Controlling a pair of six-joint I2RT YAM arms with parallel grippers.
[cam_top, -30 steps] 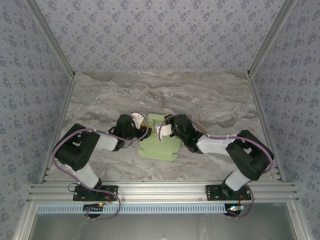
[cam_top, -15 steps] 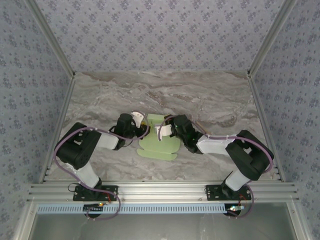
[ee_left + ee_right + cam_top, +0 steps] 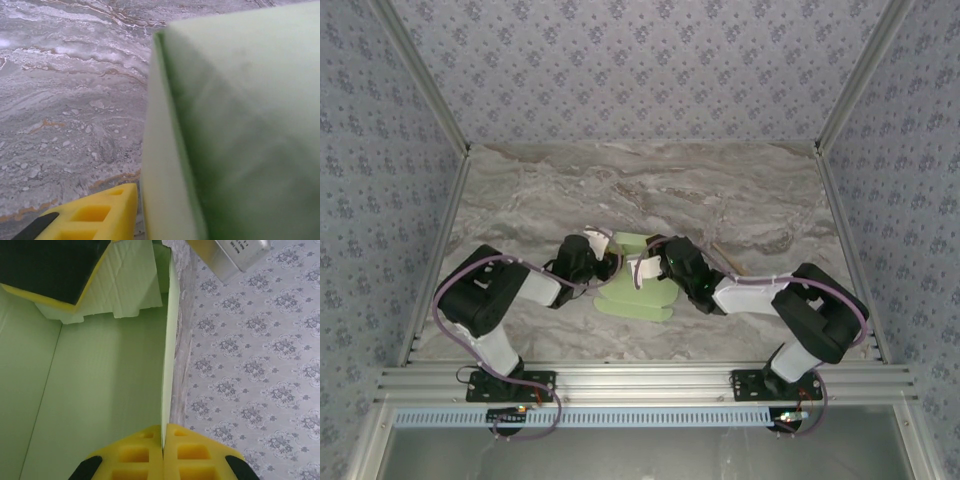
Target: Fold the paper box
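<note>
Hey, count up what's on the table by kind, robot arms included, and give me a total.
Paper box: 1
Thin tan stick: 1
Robot arms: 2, left arm and right arm
Total: 4

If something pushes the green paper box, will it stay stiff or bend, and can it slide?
The paper box probably bends easily: the right gripper pinches a wall that looks like thin card, seen edge-on. It seems light, so a push would likely slide it over the smooth marble table. Its creased panels may flop back once released.
</note>
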